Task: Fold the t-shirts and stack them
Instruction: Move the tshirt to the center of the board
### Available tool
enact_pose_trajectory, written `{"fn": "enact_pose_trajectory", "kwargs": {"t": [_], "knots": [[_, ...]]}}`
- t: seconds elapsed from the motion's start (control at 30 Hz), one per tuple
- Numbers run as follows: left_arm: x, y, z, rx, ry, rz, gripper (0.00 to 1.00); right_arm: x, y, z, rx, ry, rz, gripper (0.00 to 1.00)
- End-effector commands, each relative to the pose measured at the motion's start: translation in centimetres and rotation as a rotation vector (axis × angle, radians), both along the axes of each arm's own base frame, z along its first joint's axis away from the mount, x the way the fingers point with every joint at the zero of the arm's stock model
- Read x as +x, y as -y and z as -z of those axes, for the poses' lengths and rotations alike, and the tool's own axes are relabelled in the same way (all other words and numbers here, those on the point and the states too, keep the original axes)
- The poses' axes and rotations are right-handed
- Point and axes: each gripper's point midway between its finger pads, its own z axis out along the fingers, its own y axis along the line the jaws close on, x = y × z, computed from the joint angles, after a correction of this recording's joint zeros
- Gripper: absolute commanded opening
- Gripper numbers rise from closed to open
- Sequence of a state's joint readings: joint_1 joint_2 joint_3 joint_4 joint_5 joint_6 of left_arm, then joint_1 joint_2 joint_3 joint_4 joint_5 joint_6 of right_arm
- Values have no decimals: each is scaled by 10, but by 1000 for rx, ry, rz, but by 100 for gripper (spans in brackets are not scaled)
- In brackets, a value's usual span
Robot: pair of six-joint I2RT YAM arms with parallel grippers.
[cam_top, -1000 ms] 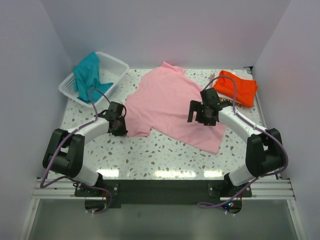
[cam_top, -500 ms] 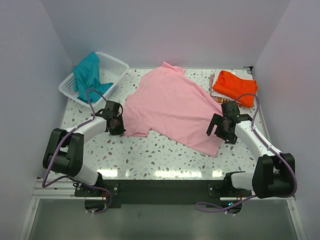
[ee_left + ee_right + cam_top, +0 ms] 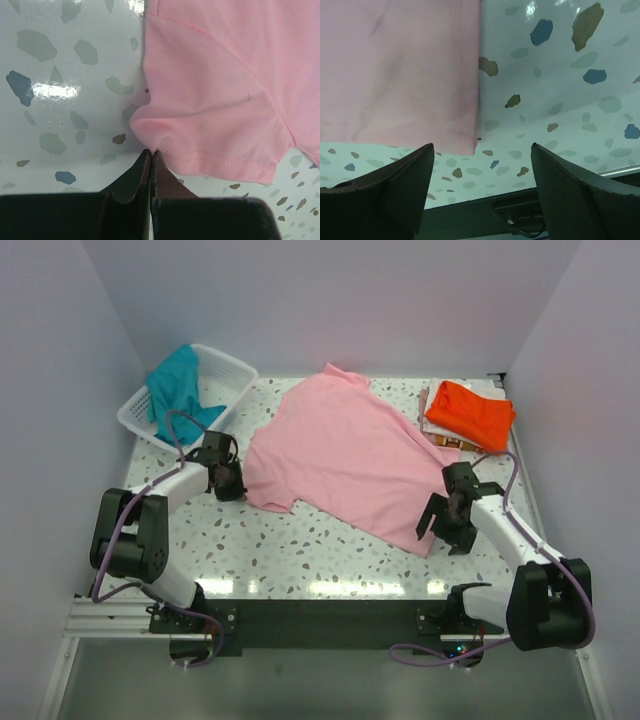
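The left arm (image 3: 180, 485) and right arm (image 3: 505, 533) are white tubes with bulky black joints. A purple cable (image 3: 512, 473) loops along each. The left gripper (image 3: 232, 486) and right gripper (image 3: 447, 530) are black, with dark wedge fingers (image 3: 402, 180).

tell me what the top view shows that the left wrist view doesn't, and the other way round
Only the top view: the whole pink shirt spread out, the teal shirt in the white basket, the folded orange shirt at the far right, and the open right gripper at the pink shirt's near right corner. Only the left wrist view: the left gripper shut on the sleeve's edge, with cloth bunched at its tips, and the hem stitching. Both: the pink shirt's sleeve, the left gripper and the speckled table.
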State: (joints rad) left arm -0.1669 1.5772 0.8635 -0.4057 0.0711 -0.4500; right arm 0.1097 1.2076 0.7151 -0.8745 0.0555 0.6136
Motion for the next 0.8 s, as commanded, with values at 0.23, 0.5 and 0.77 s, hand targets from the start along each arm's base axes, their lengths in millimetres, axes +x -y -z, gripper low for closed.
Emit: {"fn": "enact_pose_trajectory", "kwargs": {"t": [0.23, 0.5, 0.77], "knots": [[12, 5, -11, -39, 27, 47, 0, -33, -14, 16, 38, -92, 49, 75], [8, 4, -9, -36, 17, 59, 0, -29, -24, 29, 48, -105, 47, 65], [11, 1, -14, -33, 22, 58, 0, -27, -30, 40, 50, -111, 46, 47]]}}
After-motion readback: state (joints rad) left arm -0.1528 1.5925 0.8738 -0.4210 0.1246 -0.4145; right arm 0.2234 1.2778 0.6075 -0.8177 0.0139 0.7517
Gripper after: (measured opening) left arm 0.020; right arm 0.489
